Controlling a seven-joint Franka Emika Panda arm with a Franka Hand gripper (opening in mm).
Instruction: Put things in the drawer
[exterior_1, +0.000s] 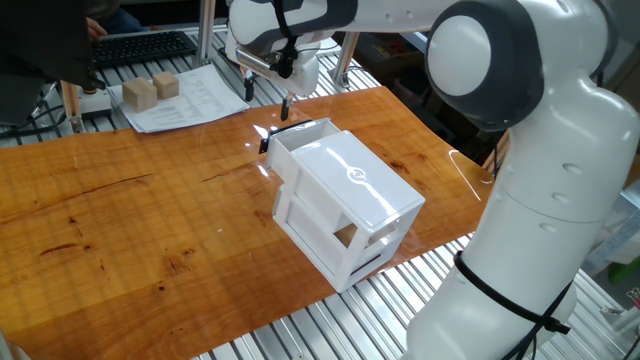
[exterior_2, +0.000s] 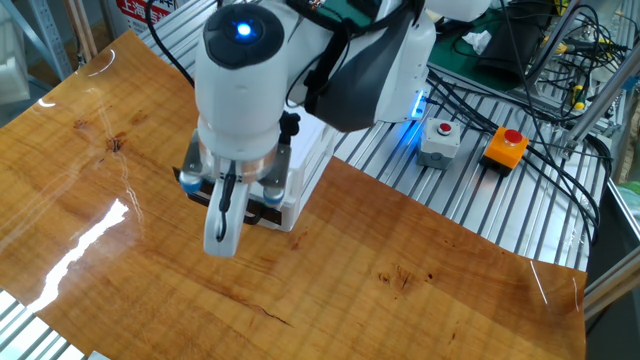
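Cabinet (exterior_1: 350, 205) singular, one cube (exterior_1: 345, 236) inside, two blocks (exterior_1: 150, 91) beyond.

Cabinet (exterior_1: 345, 200) on the table (exterior_1: 120, 220); drawer (exterior_1: 300, 137) projecting from its far end, below the gripper (exterior_1: 267, 98); two blocks (exterior_1: 150, 90) on paper (exterior_1: 195, 100) beyond.
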